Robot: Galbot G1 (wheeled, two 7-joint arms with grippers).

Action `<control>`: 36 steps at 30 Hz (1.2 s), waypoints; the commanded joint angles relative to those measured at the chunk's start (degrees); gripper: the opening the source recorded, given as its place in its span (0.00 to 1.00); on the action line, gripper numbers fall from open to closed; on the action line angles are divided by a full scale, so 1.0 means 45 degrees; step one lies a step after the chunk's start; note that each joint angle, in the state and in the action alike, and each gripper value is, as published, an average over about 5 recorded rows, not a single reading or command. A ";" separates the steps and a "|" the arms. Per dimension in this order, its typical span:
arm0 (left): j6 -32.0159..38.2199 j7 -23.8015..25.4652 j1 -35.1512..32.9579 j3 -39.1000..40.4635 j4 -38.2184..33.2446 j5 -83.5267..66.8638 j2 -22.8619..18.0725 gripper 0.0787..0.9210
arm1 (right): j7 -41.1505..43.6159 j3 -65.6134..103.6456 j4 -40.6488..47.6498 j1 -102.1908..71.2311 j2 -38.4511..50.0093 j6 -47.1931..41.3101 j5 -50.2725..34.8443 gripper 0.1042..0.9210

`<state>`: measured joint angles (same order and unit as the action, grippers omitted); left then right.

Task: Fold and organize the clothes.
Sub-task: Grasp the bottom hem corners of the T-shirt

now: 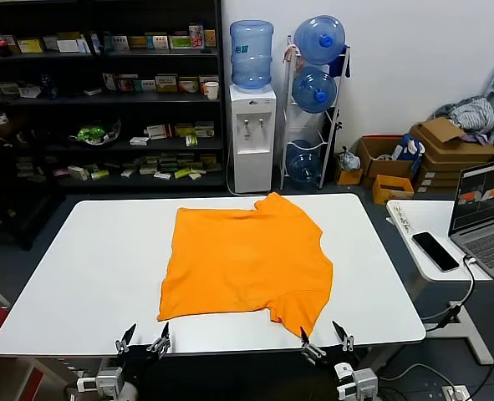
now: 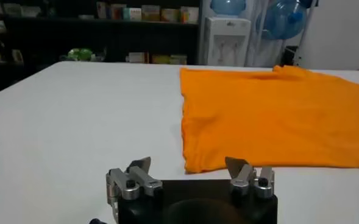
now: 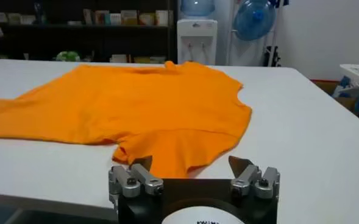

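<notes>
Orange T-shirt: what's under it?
The orange T-shirt lies spread flat on the white table; only tabletop shows around it. Anything beneath the cloth is covered and cannot be seen.

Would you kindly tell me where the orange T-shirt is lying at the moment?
In the head view the orange T-shirt lies flat near the middle of the white table, slightly toward the robot's right, its near hem just beyond the left gripper and right gripper.

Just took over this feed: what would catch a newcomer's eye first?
The orange T-shirt lies spread flat in the middle of the white table, one sleeve reaching toward the near edge. The left gripper and right gripper wait open at that edge, touching nothing.
</notes>
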<state>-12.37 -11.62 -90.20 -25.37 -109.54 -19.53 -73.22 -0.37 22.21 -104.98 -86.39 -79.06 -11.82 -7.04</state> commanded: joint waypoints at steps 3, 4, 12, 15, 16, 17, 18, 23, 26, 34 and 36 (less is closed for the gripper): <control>-0.0134 -0.0371 0.2644 0.0823 0.2597 -0.0116 -0.0388 0.88 | -0.0153 -0.0426 0.1845 0.1611 -0.0336 0.0062 0.0429 0.88; -0.0172 -0.0468 0.2737 0.0890 0.2760 -0.0109 -0.0425 0.88 | -0.0175 -0.0448 0.2009 0.1667 -0.0357 0.0075 0.0462 0.88; -0.0259 -0.0949 0.2803 0.1098 0.3257 0.0052 -0.0562 0.80 | -0.0195 -0.0479 0.2117 0.1428 -0.0157 0.0313 0.0586 0.67; -0.0240 -0.1002 0.2792 0.1128 0.3179 0.0051 -0.0565 0.69 | -0.0218 -0.0492 0.1906 0.1282 -0.0131 0.0374 0.0628 0.57; -0.0231 -0.1017 0.2786 0.1141 0.3132 0.0048 -0.0567 0.66 | -0.0236 -0.0498 0.1837 0.1231 -0.0129 0.0402 0.0644 0.53; -0.0217 -0.1034 0.2768 0.1154 0.3062 0.0043 -0.0568 0.63 | -0.0261 -0.0503 0.1771 0.1173 -0.0126 0.0450 0.0675 0.49; -0.0204 -0.1051 0.2744 0.1171 0.2981 0.0037 -0.0563 0.59 | -0.0295 -0.0510 0.1709 0.1109 -0.0115 0.0497 0.0700 0.46; -0.0114 -0.1110 0.2450 0.1248 0.2404 0.0026 -0.0479 0.43 | -0.0553 -0.0506 0.1460 0.0850 0.0002 0.0661 0.0555 0.28; -0.0087 -0.1197 0.2141 0.1238 0.1913 0.0003 -0.0426 0.32 | -0.0709 -0.0500 0.1253 0.0709 0.0117 0.0774 0.0378 0.18; -0.0109 -0.1355 0.0676 0.0975 0.0119 -0.0181 0.0054 0.06 | -0.1210 -0.0454 -0.0304 -0.0593 0.0875 0.0834 -0.0502 0.03; -0.0132 -0.1412 0.0126 0.0907 -0.0386 -0.0303 0.0307 0.02 | -0.1318 -0.0392 -0.0879 -0.1198 0.1158 0.0907 -0.0608 0.03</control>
<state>-12.88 -17.32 -82.48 -20.74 -102.45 -20.14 -74.06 -4.99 20.35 -103.39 -86.73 -76.22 -8.18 -7.75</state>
